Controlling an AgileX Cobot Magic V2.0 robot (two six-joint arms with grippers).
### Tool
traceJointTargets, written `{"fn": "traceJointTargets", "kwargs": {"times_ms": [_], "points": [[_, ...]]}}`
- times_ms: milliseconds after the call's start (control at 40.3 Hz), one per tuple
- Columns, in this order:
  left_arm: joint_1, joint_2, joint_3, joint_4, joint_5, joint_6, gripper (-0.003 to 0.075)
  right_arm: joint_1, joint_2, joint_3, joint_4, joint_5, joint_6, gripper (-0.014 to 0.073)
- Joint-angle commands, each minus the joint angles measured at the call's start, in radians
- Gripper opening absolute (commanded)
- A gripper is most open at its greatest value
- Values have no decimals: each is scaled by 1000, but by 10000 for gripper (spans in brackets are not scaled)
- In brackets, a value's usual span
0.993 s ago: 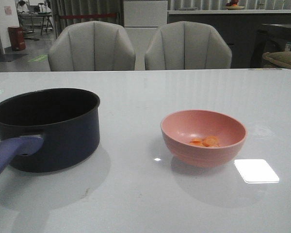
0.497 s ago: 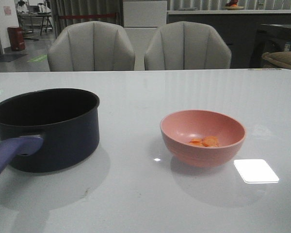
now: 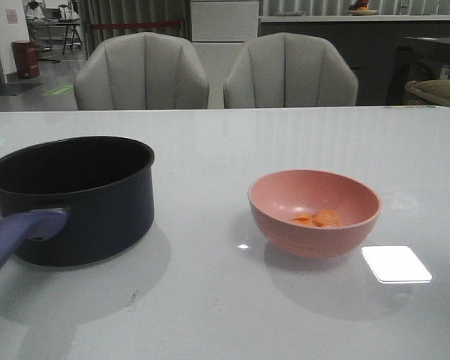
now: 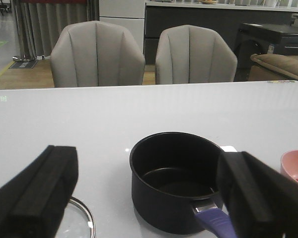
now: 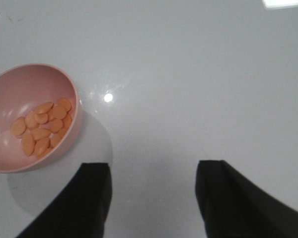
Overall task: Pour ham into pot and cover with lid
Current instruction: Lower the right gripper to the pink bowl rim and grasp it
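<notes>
Farthest left, only an arc of the lid (image 4: 82, 218) shows past my left gripper (image 4: 149, 198): glass with a metal rim, flat on the table (image 3: 225, 150) just beside the pot (image 3: 82, 199). I judge it breakable and slick at the edge, so the knob would be the place to take it, though the knob is out of sight. My left gripper is spread wide and holds nothing.

The pot stands upright and empty, its long handle (image 3: 19, 236) pointing back toward me. It looks heavy and stiff enough to stay put while something is tipped into it.

Right of it, well apart, sits the pink bowl (image 3: 315, 214) with the ham (image 5: 39, 126) lying loose in its bottom. The bowl looks light and rigid with a smooth rim (image 5: 77, 106); I would pinch that rim wall, since the slices are thin and should slide out freely when it tilts.

My right gripper (image 5: 154, 198) is moving toward the bowl, still above and short of it, spread apart, empty.
</notes>
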Motion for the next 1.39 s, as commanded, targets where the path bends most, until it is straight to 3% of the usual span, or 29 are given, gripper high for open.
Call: {"fn": "traceJointTargets", "kwargs": {"times_ms": [0, 323, 745, 869, 1043, 1366], "points": [[-8, 12, -24, -12, -70, -2, 606, 4, 102, -104, 64, -2, -18, 528], [-8, 12, -24, -12, -65, -2, 606, 146, 450, -352, 124, 38, -74, 528], [-8, 12, -24, -12, -65, -2, 606, 163, 803, -571, 125, 93, -74, 518], [-8, 12, -24, -12, -65, -2, 606, 163, 871, -598, 125, 128, -74, 410], [-8, 12, -24, -12, -65, -2, 606, 163, 896, -611, 139, 134, -74, 120], [-8, 12, -24, -12, -65, -2, 606, 163, 877, -640, 166, 149, -105, 148]]}}
